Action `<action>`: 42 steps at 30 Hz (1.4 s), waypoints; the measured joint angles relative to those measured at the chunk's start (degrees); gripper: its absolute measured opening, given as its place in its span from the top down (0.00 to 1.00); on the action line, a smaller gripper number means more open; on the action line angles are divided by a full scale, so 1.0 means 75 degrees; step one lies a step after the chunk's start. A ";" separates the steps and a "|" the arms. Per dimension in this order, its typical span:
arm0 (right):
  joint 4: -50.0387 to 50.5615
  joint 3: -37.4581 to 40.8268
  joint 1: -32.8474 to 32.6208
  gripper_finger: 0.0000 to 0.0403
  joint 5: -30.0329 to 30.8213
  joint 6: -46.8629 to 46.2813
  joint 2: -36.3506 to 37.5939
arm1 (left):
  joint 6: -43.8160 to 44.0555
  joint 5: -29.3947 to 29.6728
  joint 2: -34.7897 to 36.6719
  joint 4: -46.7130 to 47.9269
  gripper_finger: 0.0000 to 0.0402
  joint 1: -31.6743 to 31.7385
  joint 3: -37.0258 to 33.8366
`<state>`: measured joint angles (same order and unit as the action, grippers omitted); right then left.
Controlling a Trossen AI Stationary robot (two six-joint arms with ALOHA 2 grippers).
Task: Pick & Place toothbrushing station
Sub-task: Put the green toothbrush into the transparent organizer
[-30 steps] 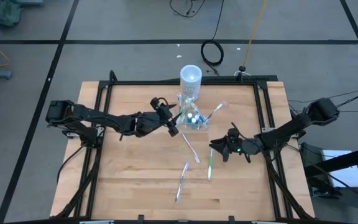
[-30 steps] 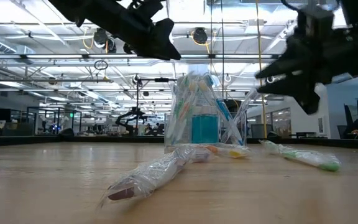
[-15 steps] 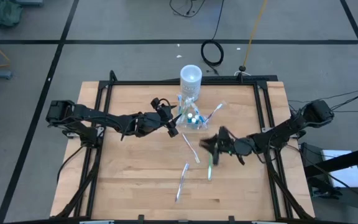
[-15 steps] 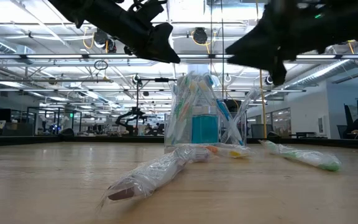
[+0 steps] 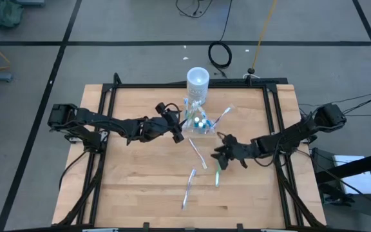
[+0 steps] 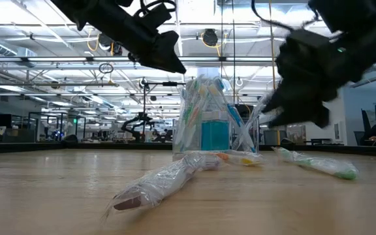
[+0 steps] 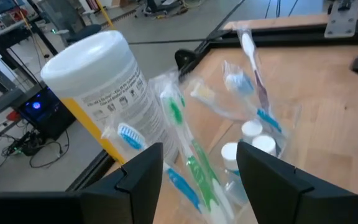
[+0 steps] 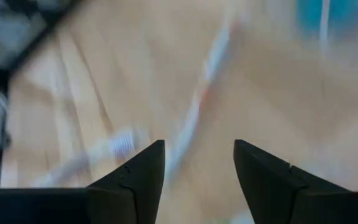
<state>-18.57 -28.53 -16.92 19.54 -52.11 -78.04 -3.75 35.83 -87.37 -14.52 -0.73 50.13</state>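
The right gripper (image 5: 223,149) is the one at work here, low over the board with its 2 fingers spread and nothing between them. Just under and ahead of it, in the right wrist view, lies a wrapped toothbrush (image 8: 194,102) with its length running away from the jaws, roughly in line with the gap rather than across it. From above, a green-handled toothbrush (image 5: 218,173) lies just on the near side of that gripper, its long axis running toward the front edge of the table (image 5: 134,193). A white one (image 5: 198,154) lies just to the gripper's inner side, slanting away from the clear container (image 5: 198,122). A third (image 5: 188,187) lies farther out, toward the front edge.

The container stands beyond the right gripper toward the far edge, already bristling with brushes and holding blue tubes (image 6: 215,134), with the white cylinder (image 5: 197,80) just behind it.

The left gripper (image 5: 179,126) hangs just beside the container, fingers parted and empty, its wrist camera looking straight into the brushes.

My guess is the right arm, much the nearer to the loose brushes, takes the next one. If it wants the brush lying lengthwise to its gap, I'd expect it to need a wrist turn so the fingers close across the handle.
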 joint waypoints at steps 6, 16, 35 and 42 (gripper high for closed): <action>0.1280 0.0003 -0.0294 0.53 -0.0853 -0.1534 0.0000 | 0.0194 -0.0041 0.0000 0.0390 0.47 0.0000 0.0000; 0.1889 0.0003 -0.0311 0.55 -0.0836 -0.2029 0.0000 | 0.0211 -0.0041 0.0000 0.0441 0.47 0.0000 0.0000; 0.0303 -0.0016 -0.0244 0.55 -0.0240 -0.2530 -0.1423 | 0.0601 -0.0051 0.0000 0.0608 0.47 0.0000 0.0000; 0.0257 -0.0017 -0.0244 0.62 -0.0194 -0.2133 -0.1830 | 0.0627 -0.0052 0.0000 0.0609 0.47 0.0000 0.0000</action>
<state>-16.64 -28.67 -18.74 18.09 -68.11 -91.77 0.95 35.44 -87.37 -9.96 -0.73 50.13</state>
